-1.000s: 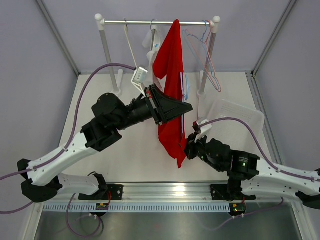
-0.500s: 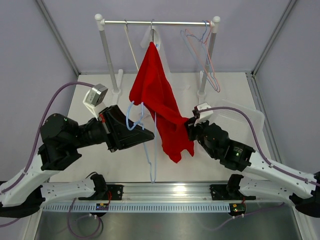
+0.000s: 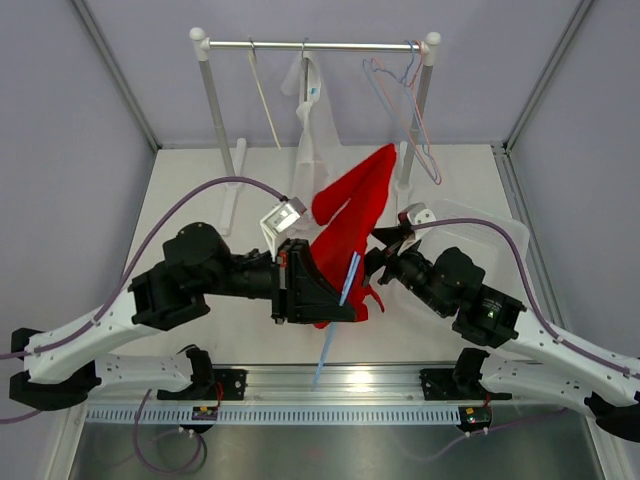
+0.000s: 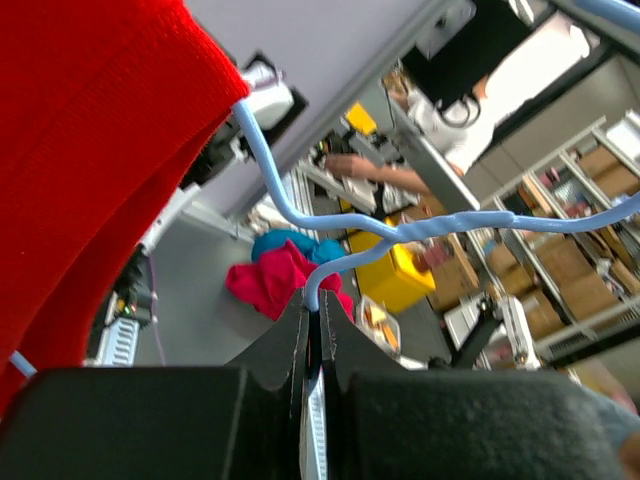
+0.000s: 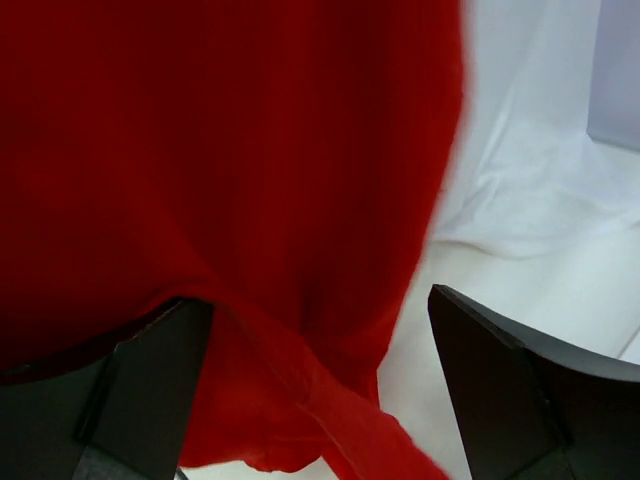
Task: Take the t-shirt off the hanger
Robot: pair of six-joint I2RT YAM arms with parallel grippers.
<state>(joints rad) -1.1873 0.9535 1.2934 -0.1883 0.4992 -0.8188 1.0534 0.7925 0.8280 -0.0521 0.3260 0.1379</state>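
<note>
The red t-shirt (image 3: 352, 215) hangs slanted in mid-air over the table's middle, between both arms. My left gripper (image 3: 338, 305) is shut on the light blue wire hanger (image 3: 335, 325), whose lower end pokes out toward the front rail. In the left wrist view the hanger (image 4: 330, 268) is clamped between the closed jaws (image 4: 320, 312), and its wire runs up under the red t-shirt (image 4: 90, 150). My right gripper (image 3: 382, 262) stands open just right of the cloth. In its wrist view the t-shirt (image 5: 230, 150) fills the space between the spread fingers (image 5: 150, 380).
A clothes rack with a metal rail (image 3: 320, 44) stands at the back. A white garment (image 3: 310, 115) hangs on it, with empty wire hangers (image 3: 412, 100) at its right end. A clear plastic tray (image 3: 485, 235) lies at the right.
The right gripper has opened and let go of the t-shirt. The left arm has swung the hanger toward the front, and the shirt now bunches between the two grippers.
</note>
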